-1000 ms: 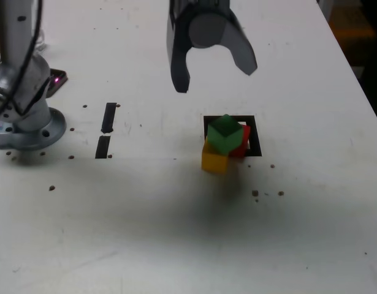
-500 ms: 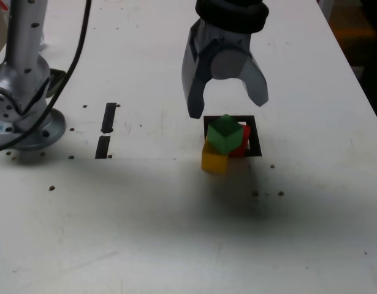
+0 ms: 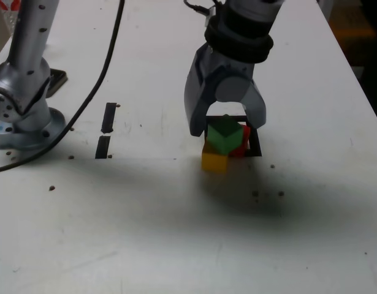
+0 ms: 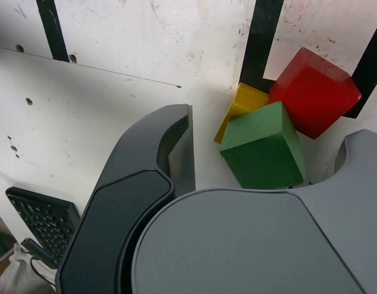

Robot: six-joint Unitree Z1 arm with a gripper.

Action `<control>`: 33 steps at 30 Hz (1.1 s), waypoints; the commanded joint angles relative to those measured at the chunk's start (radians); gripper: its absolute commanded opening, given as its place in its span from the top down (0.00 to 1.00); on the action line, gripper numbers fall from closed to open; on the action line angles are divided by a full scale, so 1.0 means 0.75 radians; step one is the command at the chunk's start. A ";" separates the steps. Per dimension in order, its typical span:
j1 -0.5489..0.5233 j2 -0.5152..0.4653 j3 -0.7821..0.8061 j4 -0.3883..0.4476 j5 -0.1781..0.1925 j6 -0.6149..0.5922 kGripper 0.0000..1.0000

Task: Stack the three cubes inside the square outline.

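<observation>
At the tape square (image 3: 255,143), the red cube (image 3: 239,147) sits within; the yellow cube (image 3: 214,162) overhangs its border; the green cube (image 3: 224,135) rests atop. Gripper (image 3: 229,122) jaws apart, nothing held. Stack judged incomplete: alignment outstanding.

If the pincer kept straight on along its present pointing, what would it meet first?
Probably the green cube, which shows between the open pincer's tips; depth is unclear.
</observation>
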 commanded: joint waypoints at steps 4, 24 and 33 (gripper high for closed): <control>0.004 0.024 0.014 -0.017 -0.011 0.007 0.13; 0.018 0.036 0.101 -0.220 -0.023 0.074 0.64; 0.018 0.019 0.118 -0.250 -0.021 0.089 0.80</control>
